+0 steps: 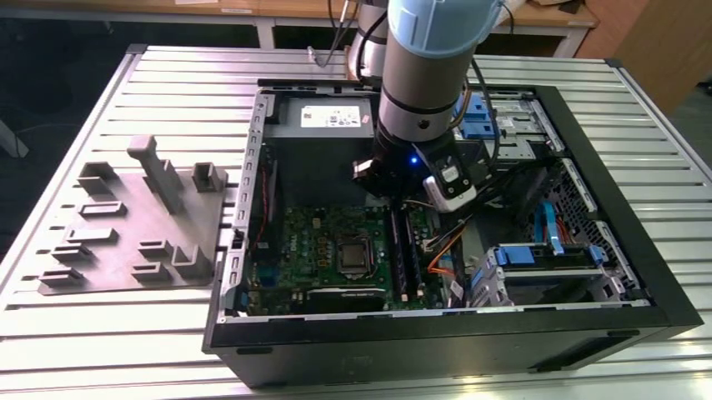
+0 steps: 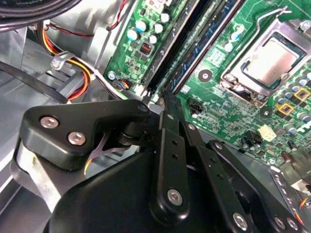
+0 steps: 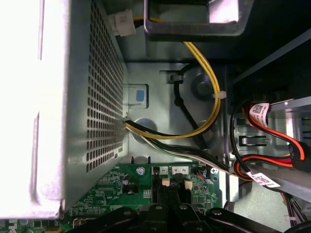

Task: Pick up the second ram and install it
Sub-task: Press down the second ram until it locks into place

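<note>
One second ram (image 2: pixel 194 46) seated in slot, just beyond fingers (image 2: pixel 167 119).

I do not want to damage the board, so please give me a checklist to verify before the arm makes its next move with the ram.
1. Position of the tool at the end of the ram slots: ok.
2. A blue-green stick, probably the second ram, lies along a slot; fully seated: cannot tell.
3. The red and yellow cables are apart from the slots: ok.
4. The processor socket is apart from the tool: ok.
5. In the exterior view, the orange cables run beside the slots; touching them: cannot tell.
</note>
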You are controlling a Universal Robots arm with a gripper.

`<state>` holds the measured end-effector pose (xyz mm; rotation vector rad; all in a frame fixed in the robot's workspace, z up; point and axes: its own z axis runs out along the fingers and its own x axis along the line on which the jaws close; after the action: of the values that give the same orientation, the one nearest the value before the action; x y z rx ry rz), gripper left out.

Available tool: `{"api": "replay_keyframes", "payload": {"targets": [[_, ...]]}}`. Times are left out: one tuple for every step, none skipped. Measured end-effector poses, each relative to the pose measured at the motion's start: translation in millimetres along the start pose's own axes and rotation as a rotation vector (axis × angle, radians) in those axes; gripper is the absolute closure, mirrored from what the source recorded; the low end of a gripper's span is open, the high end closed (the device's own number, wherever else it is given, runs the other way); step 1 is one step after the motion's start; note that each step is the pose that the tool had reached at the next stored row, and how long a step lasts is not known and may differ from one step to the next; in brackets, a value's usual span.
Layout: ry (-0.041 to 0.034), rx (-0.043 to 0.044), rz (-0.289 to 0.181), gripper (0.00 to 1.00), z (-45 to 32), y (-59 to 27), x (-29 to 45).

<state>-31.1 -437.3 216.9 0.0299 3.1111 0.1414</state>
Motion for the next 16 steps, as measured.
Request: {"api": "replay_keyframes", "payload": {"targets": [[0.0000,0.0001,0.000,0.90,0.0,0.0,0.0],[-0.0001,0.0001,0.000,0.90,0.0,0.0,0.0],[-0.0001,0.0002,0.000,0.90,0.1,0.0,0.0],[-0.0001,0.0000,0.000,0.90,0.2,0.0,0.0],[-0.0001,-0.0001,0.000,0.90,0.2,0.0,0.0],[-0.0002,-0.0001,0.000,0.90,0.2,0.0,0.0],[-0.0002,-0.0003,0.000,0.90,-0.1,0.0,0.0],[-0.0006,-0.0013,0.000,0.90,-1.4,0.3,-0.1],[-0.0007,-0.0016,0.000,0.90,-3.3,0.5,-0.2],[-0.0003,-0.0007,0.000,0.90,-5.6,0.6,-0.2],[-0.0001,-0.0002,0.000,0.90,-6.7,0.6,-0.2],[-0.0003,-0.0006,0.000,0.90,-6.6,0.7,-0.2],[-0.0003,-0.0006,0.000,0.90,-6.6,0.7,-0.2],[-0.0002,-0.0001,0.000,0.90,-6.8,0.4,-0.2],[-0.0001,0.0004,0.000,0.90,-6.9,-0.5,-0.2],[-0.0001,0.0007,0.000,0.90,-7.1,-2.5,-0.2]]}}
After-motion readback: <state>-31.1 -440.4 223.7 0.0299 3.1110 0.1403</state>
